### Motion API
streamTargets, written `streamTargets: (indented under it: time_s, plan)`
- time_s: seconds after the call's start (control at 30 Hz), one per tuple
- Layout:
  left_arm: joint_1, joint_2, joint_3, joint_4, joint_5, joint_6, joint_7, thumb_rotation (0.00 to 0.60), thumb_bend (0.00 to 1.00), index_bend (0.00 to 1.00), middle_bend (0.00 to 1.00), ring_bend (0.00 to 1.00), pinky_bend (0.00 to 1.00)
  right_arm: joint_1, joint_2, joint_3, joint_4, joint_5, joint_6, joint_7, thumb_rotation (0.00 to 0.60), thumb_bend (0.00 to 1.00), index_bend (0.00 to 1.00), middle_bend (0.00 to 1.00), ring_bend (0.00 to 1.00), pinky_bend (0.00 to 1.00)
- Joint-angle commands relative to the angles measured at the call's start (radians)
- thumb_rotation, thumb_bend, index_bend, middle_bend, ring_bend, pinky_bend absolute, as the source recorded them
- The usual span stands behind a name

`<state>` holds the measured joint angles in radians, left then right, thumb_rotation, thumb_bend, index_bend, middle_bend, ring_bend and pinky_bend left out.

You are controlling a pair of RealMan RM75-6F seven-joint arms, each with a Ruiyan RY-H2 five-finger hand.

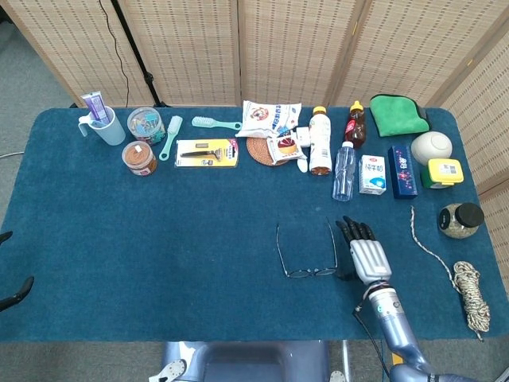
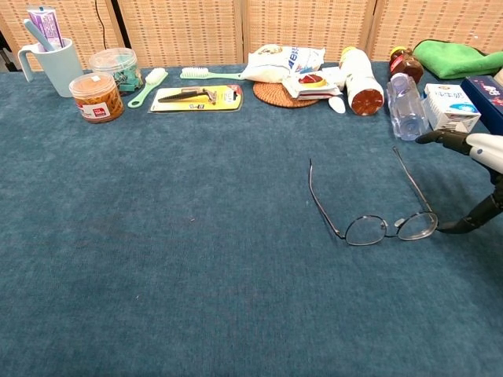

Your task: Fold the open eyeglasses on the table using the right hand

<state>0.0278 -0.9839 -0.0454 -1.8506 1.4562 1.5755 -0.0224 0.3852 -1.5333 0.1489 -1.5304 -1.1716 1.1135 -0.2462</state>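
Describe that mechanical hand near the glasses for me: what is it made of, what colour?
The right hand has black fingers on a ribbed silver-grey back, joined to a smooth bluish-grey metallic arm with a thin dark cable alongside. Only dark fingertips of the left hand show at the table edge.

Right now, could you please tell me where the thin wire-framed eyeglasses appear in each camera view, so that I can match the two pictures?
Head view: the thin wire-framed eyeglasses lie right of centre on the blue cloth, lenses nearest the camera, beside the right robot hand.
Chest view: the eyeglasses lie right of centre, temples open and pointing away.
Shared landmark: the clear plastic water bottle lying beyond the right temple.
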Motion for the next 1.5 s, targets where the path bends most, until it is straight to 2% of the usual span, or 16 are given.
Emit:
streamTargets:
  time_s: [0.03,0.33,0.6,0.8,0.93,1.03,1.3,1.5]
  plan:
    - [0.001,-0.003,0.001,0.006,-0.002,-0.001,-0.006,0.538,0.26,0.16,0.05,0.02,0.0,0.018,-0.015,0.016,0.026,0.026,-0.021,-0.007,0.6,0.0,0.0,0.0,0.0,0.0]
    - [0.004,-0.013,0.004,0.015,-0.005,-0.005,-0.015,0.538,0.26,0.16,0.05,0.02,0.0,0.073,-0.052,0.059,0.093,0.096,-0.077,-0.017,0.6,0.0,0.0,0.0,0.0,0.0]
    - [0.005,-0.019,0.004,0.023,-0.012,-0.009,-0.018,0.54,0.26,0.16,0.05,0.02,0.0,0.114,-0.059,0.066,0.099,0.103,-0.104,-0.043,0.6,0.0,0.0,0.0,0.0,0.0]
    - [0.01,-0.023,0.006,0.028,-0.013,-0.004,-0.012,0.538,0.26,0.16,0.05,0.02,0.0,0.123,0.008,0.058,0.019,0.117,-0.103,-0.104,0.6,0.0,0.01,0.0,0.0,0.0]
    - [0.0,-0.03,0.001,0.034,-0.014,-0.016,-0.013,0.539,0.26,0.16,0.05,0.02,0.0,0.135,0.095,0.058,-0.102,0.186,-0.147,-0.139,0.6,0.0,0.13,0.0,0.0,0.0]
    - [-0.001,-0.031,0.002,0.034,-0.01,-0.018,-0.015,0.539,0.26,0.16,0.05,0.02,0.0,0.153,0.154,0.055,-0.176,0.235,-0.175,-0.17,0.6,0.0,0.16,0.0,0.0,0.0]
    - [0.001,-0.03,0.002,0.037,-0.009,-0.015,-0.023,0.539,0.25,0.16,0.05,0.02,0.0,0.195,0.213,0.037,-0.257,0.319,-0.185,-0.235,0.6,0.0,0.18,0.0,0.0,0.0]
    - [0.004,-0.028,0.004,0.042,-0.003,-0.011,-0.033,0.538,0.26,0.16,0.05,0.02,0.0,0.211,0.212,0.009,-0.295,0.372,-0.144,-0.275,0.6,0.0,0.25,0.0,0.0,0.0]
